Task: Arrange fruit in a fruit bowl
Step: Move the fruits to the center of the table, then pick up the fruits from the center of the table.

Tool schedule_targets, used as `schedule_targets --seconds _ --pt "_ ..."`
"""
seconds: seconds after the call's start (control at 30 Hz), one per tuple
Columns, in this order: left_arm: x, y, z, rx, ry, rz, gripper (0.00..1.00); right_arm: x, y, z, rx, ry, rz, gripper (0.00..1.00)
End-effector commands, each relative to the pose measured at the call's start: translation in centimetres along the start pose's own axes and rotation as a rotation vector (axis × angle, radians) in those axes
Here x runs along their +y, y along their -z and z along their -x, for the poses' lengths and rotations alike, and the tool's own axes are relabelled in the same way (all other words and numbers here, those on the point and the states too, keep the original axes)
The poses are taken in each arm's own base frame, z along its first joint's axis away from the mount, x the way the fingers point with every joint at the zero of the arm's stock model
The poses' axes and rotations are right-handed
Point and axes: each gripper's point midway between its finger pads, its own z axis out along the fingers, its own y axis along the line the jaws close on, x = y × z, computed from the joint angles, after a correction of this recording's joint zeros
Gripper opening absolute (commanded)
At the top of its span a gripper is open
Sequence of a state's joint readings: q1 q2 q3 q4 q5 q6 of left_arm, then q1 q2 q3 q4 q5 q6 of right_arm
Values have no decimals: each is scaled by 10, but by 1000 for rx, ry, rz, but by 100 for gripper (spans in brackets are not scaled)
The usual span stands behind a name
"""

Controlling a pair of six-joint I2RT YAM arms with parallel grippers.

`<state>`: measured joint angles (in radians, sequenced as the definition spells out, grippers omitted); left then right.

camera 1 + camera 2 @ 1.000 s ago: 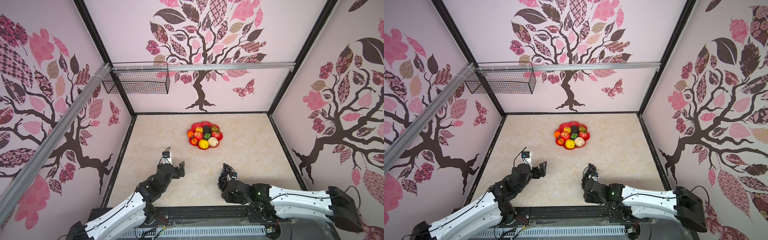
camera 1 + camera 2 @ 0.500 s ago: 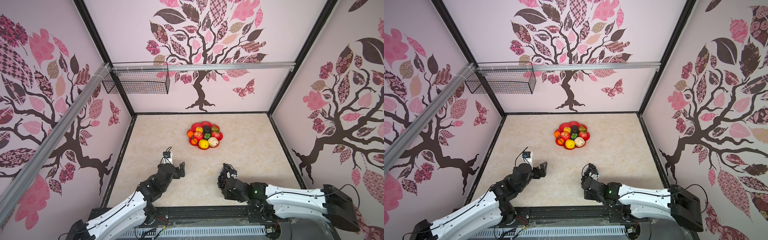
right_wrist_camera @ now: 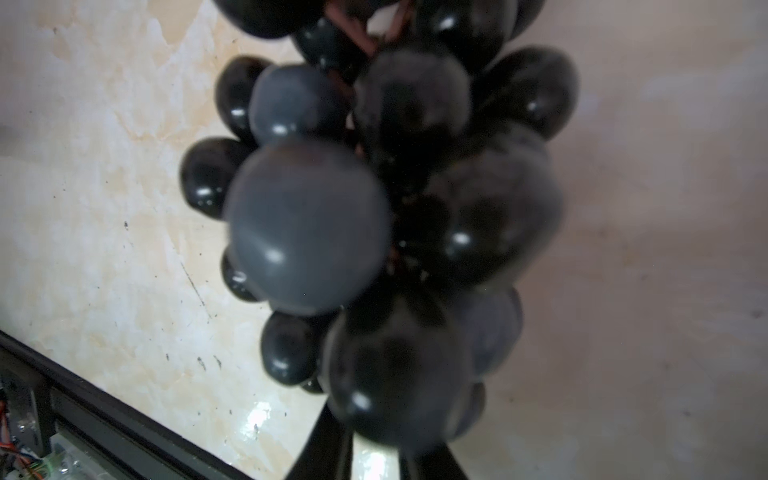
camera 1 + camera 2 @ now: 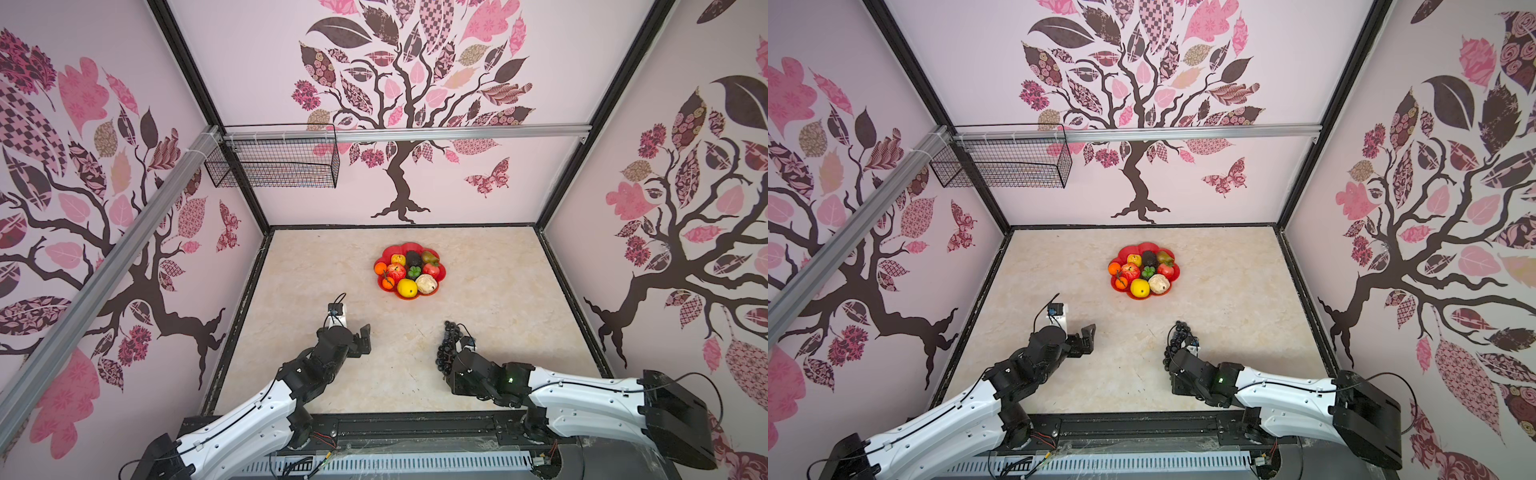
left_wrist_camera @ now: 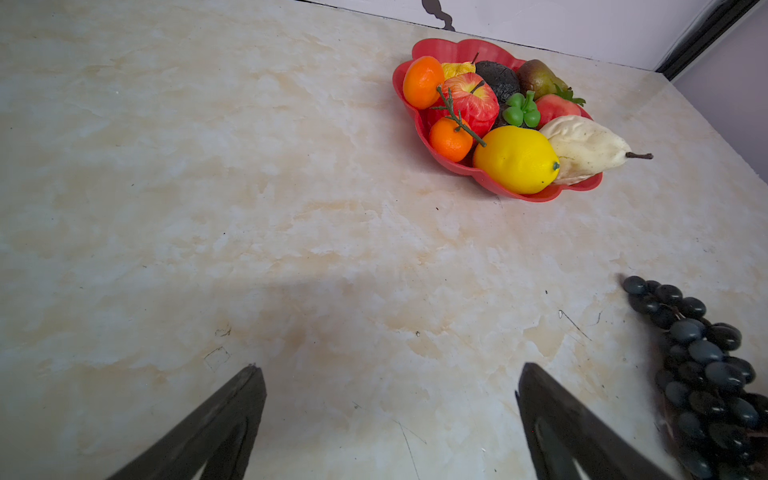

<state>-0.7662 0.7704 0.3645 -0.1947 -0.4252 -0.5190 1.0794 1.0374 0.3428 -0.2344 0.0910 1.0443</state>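
Grapes (image 4: 449, 336) pinched in right gripper (image 3: 376, 457); left gripper (image 5: 390, 368) spread wide.
Risk: weak pinch may drop them; crowded bowl (image 5: 457, 50) may shed fruit (image 5: 515, 160).

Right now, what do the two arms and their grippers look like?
The left arm and right arm have white shells, black joints and black cables. The left gripper and right gripper are black, with tapered fingers. A green light glows on the right wrist.

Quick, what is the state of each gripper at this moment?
Left gripper: open, holding nothing.
Right gripper: closed on the dark grape bunch.
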Motion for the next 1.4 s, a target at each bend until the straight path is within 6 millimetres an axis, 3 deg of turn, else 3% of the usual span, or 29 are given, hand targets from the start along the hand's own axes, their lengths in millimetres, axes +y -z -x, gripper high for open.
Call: schedule_targets --seconds 0.0,0.23,0.43,0.6,0.77,0.9,1.0,1.37 --pt "2 -2 -1 -8 -10 2 98 8 1 3 -2 5 18 29" --pt "-1 -4 -3 4 -14 -9 98 -8 6 18 -88 14 -65 29" --pt "-1 -4 -4 6 -17 -10 98 -42 16 49 -136 34 -205 31" --pt "-2 -3 -3 3 -14 -13 98 -39 19 66 -149 51 -190 32" --pt "-2 -3 -3 1 -12 -16 98 -22 15 54 -92 55 -67 27" --pt "-2 -3 -4 6 -16 -14 98 -24 17 43 -67 24 -40 22" --pt "-2 -4 -4 9 -15 -14 98 -15 17 37 -73 13 47 20" --pt "-3 -4 -5 11 -15 -15 98 -9 9 28 -86 -11 82 22"
